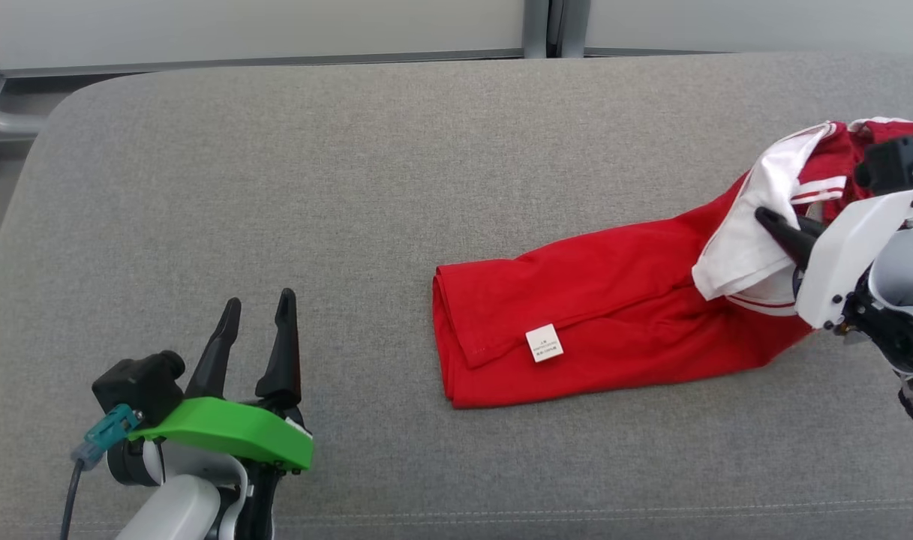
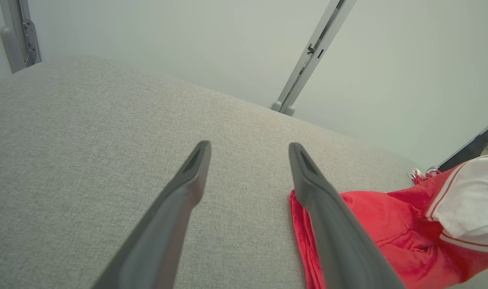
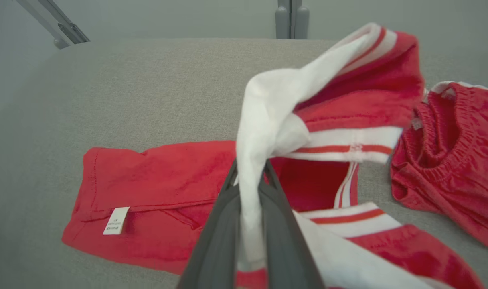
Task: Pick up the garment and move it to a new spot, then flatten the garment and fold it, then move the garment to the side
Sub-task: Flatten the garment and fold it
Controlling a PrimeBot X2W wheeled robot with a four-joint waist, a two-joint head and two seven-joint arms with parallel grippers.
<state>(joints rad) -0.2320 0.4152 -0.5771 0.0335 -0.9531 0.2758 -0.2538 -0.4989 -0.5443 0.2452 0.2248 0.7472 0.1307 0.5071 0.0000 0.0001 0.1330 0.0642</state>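
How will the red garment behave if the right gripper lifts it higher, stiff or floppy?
Probably floppy: the garment sags from the right gripper while its far end lies on the cushion. Likely light, since a small pinch holds one end up. Its fold may slip open when raised.

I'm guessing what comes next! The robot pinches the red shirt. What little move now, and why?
Probably carry the raised end over the flat end with the label, folding it. The right gripper is shut on the white part of the red shirt; the rest lies flat on the cushion; the left gripper is open.
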